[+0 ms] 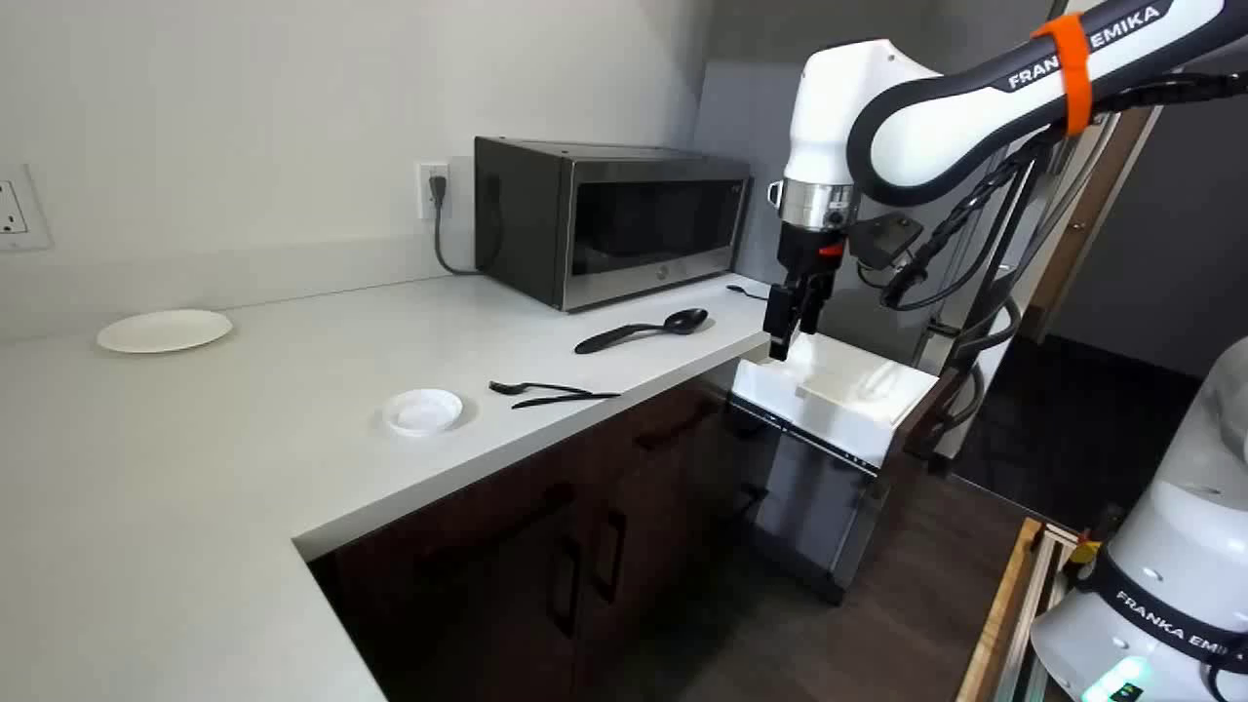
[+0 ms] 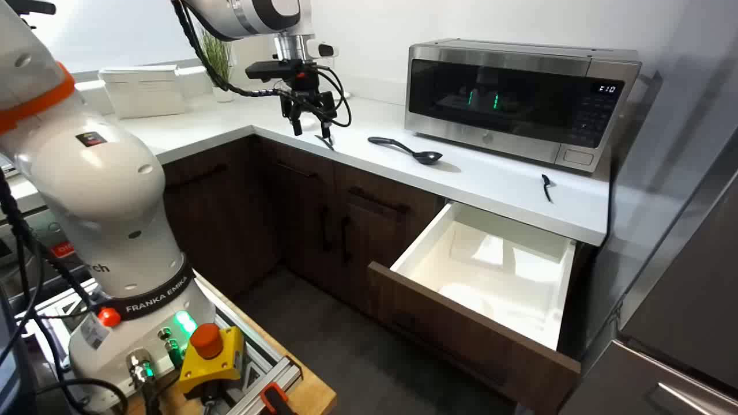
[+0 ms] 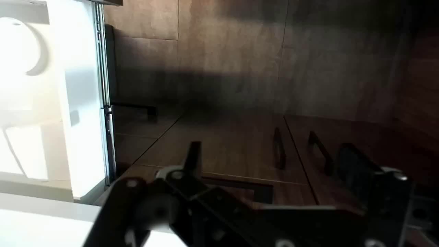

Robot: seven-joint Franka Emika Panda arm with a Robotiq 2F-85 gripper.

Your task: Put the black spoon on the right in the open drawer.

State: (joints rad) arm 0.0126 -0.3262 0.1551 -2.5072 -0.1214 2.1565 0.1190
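Observation:
The black spoon (image 1: 685, 320) lies on the counter in front of the microwave in both exterior views; its bowl (image 2: 428, 157) faces the drawer side. It is out of view in the wrist view. The open drawer (image 2: 473, 323) stands pulled out under the counter, with a pale interior and a dark brown front. Its white side wall (image 1: 809, 409) also shows in the wrist view (image 3: 82, 106), at the left. My gripper (image 2: 312, 132) is open and empty, fingers pointing down, in front of the counter edge and apart from the spoon. Its spread fingers (image 3: 271, 157) have nothing between them.
A microwave (image 2: 519, 98) stands behind the spoon. A thinner black utensil (image 2: 546, 187) lies near the counter's end. A fork (image 1: 512, 388), a knife (image 1: 565, 398), a small white dish (image 1: 422, 411) and a white plate (image 1: 164, 331) are on the counter. A white round item (image 3: 17, 44) lies in the drawer.

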